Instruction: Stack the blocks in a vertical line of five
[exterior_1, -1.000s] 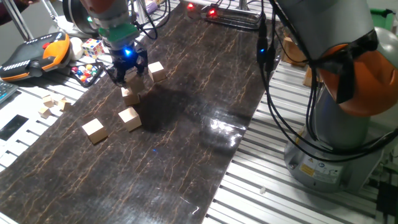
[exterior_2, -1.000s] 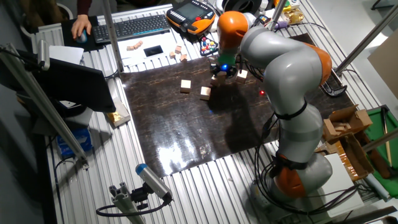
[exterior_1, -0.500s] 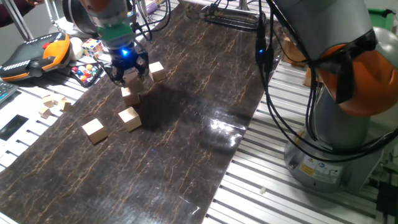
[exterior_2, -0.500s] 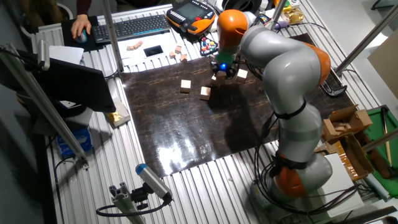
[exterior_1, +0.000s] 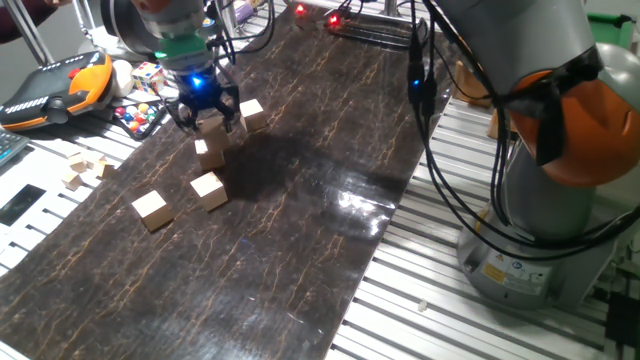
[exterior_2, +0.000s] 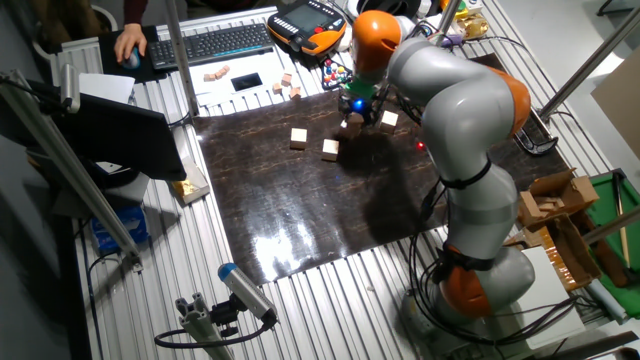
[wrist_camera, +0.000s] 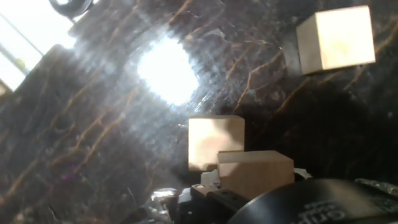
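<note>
Carefully, with our jaws (exterior_1: 211, 124) closed on one small light-tan wooden cube (exterior_1: 213, 127) held just above another (exterior_1: 209, 153) on the dark marbled worktop (exterior_1: 300, 200), we should square its edges, then lower gently.

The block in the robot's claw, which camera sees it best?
The hand view shows the held block biggest, hanging over another block. In one fixed view it peeks out between the gripper fingers. In the other fixed view it is small but can be made out.
</note>
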